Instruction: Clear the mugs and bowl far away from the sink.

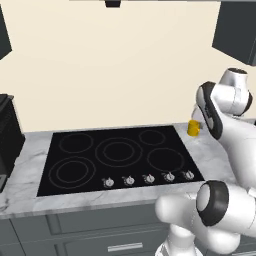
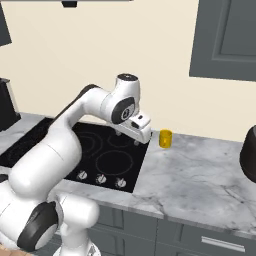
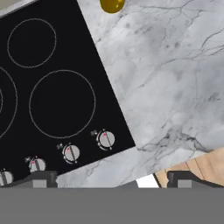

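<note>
Open tool (image 3: 111, 177) hangs well short of yellow mug (image 3: 112, 5).

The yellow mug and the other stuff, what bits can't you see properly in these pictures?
- Yellow mug: hand view, its top is cut off by the upper edge.
- Dark round thing: right base view, cut by the right edge, can't name it.
- Stovetop: hand view, left part runs off the frame.

text: none legible | labels: none | stovetop (image 1: 120, 159) knobs: marks unreadable
</note>
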Tool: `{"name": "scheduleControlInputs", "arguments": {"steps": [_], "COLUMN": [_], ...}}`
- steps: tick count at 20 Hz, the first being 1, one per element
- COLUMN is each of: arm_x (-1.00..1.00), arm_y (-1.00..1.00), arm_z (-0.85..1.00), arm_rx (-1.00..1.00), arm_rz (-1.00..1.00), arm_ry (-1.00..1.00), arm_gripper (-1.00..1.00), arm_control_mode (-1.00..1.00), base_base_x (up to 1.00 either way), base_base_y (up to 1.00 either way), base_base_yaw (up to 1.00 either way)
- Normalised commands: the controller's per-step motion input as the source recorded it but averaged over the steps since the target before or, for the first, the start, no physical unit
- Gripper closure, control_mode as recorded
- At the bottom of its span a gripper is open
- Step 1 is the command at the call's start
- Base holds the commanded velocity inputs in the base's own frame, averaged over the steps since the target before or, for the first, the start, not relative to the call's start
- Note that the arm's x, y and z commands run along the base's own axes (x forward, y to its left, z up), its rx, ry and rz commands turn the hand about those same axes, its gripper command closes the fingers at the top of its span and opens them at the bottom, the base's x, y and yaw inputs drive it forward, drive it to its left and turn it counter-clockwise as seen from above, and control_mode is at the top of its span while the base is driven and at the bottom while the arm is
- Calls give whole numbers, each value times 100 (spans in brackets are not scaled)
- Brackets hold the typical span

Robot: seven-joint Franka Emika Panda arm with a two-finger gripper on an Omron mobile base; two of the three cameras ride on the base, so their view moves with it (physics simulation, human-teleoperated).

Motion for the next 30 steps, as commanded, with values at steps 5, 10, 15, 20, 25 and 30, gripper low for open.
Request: {"name": "scheduleControlInputs", "arguments": {"steps": [5,10,15,20,25,30], "arm_x": [-13,-20,-17,-14,0,0], "arm_y": [10,4,0,0,0,0], "arm_z": [20,40,29,3,0,0], "arm_rx": [-4,-11,-1,0,0,0], "arm_rz": [-1,2,3,2,0,0], "arm_ry": [-17,-25,-3,-1,0,0], "arm_gripper": [-100,-100,-100,-100,-100,-100], "arm_control_mode": [-100,-100,-100,100,100,100], "base_base_x": [0,0,0,-19,-36,0], "base_base_y": [0,0,0,0,-1,0], "base_base_yaw": [0,0,0,0,-60,-100]}}
